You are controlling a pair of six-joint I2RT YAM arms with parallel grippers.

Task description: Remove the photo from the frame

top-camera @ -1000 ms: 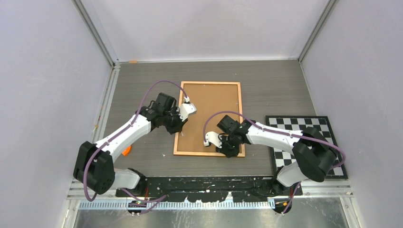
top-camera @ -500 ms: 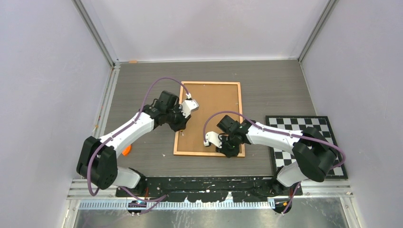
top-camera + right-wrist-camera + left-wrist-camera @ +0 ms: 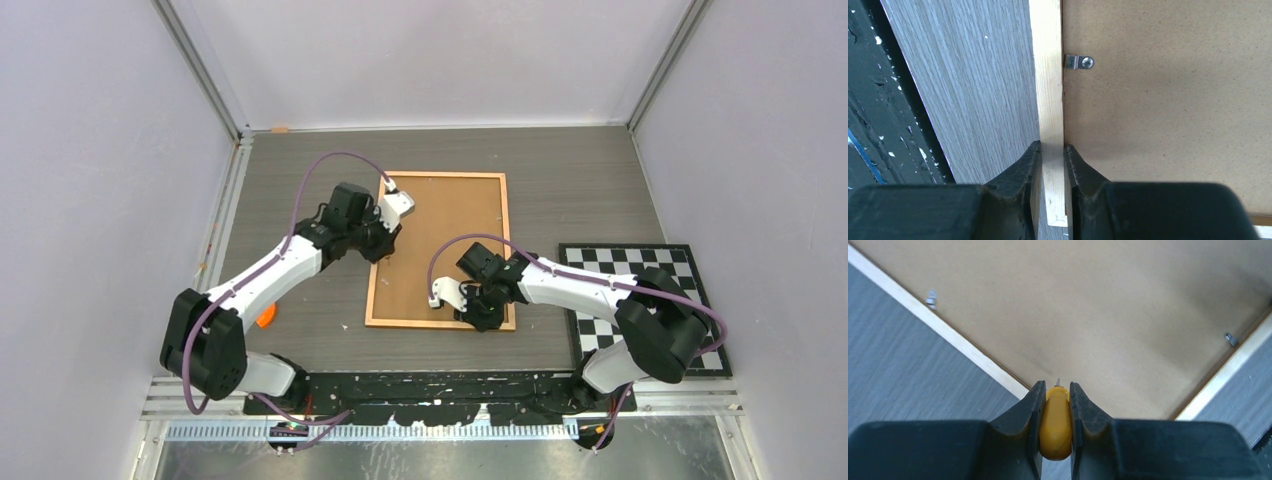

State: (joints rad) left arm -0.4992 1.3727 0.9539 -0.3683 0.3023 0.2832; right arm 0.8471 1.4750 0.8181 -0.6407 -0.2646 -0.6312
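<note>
The frame [image 3: 440, 250] lies face down on the table, its plain brown backing board up and its thin wooden border [image 3: 1048, 100] around it. The photo is hidden under the board. My left gripper [image 3: 384, 247] is at the frame's left edge, shut on a small yellow tool [image 3: 1055, 420] whose metal tip [image 3: 1058, 382] points at the board just inside the border. My right gripper [image 3: 481, 318] is at the frame's near edge, shut on the wooden border [image 3: 1052, 149]. Small metal clips [image 3: 1078, 62] hold the board in, and two more clips [image 3: 931, 299] show in the left wrist view.
A black-and-white checkered mat [image 3: 640, 290] lies on the table to the right, partly under the right arm. A small orange object [image 3: 265, 318] lies by the left arm. The black base strip [image 3: 430, 390] runs along the near edge. Walls close in on three sides.
My left gripper has moved away from the near edge along the frame's left side, still holding the yellow tool. The right gripper and the frame have not moved.
</note>
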